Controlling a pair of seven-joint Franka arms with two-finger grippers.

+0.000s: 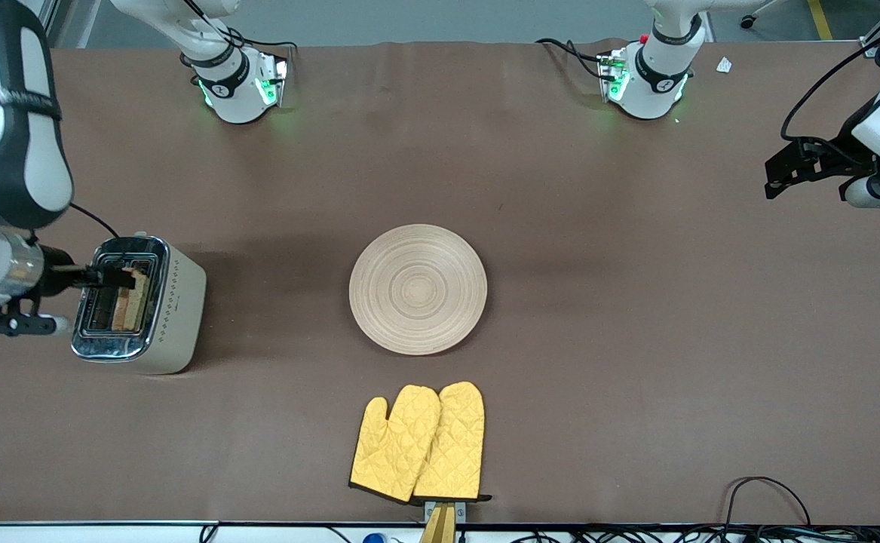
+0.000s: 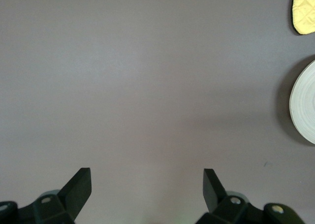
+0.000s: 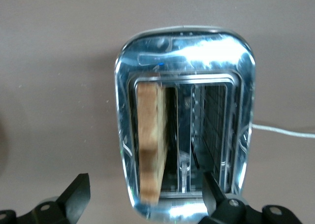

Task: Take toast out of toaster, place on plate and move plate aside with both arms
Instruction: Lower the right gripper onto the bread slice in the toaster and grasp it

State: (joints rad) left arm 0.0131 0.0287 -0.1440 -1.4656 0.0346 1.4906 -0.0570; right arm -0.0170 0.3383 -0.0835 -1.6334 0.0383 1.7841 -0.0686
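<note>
The toast [image 1: 135, 299] stands upright in one slot of a chrome-topped cream toaster [image 1: 176, 317] toward the right arm's end of the table. My right gripper [image 1: 110, 277] hovers just over the toaster, open and empty. In the right wrist view the toast [image 3: 150, 145] sits in its slot between the spread fingers of my right gripper [image 3: 145, 177]. The round pale wooden plate [image 1: 418, 289] lies bare at the table's middle. My left gripper [image 1: 777, 175] waits open and empty over bare table at the left arm's end. The left wrist view shows my left gripper [image 2: 147, 171] and the plate's rim [image 2: 305, 103].
A pair of yellow quilted oven mitts [image 1: 418, 443] lies nearer to the front camera than the plate; one mitt's tip shows in the left wrist view [image 2: 305, 10]. A white cord [image 3: 283, 130] runs from the toaster. Cables lie along the table's front edge [image 1: 764, 498].
</note>
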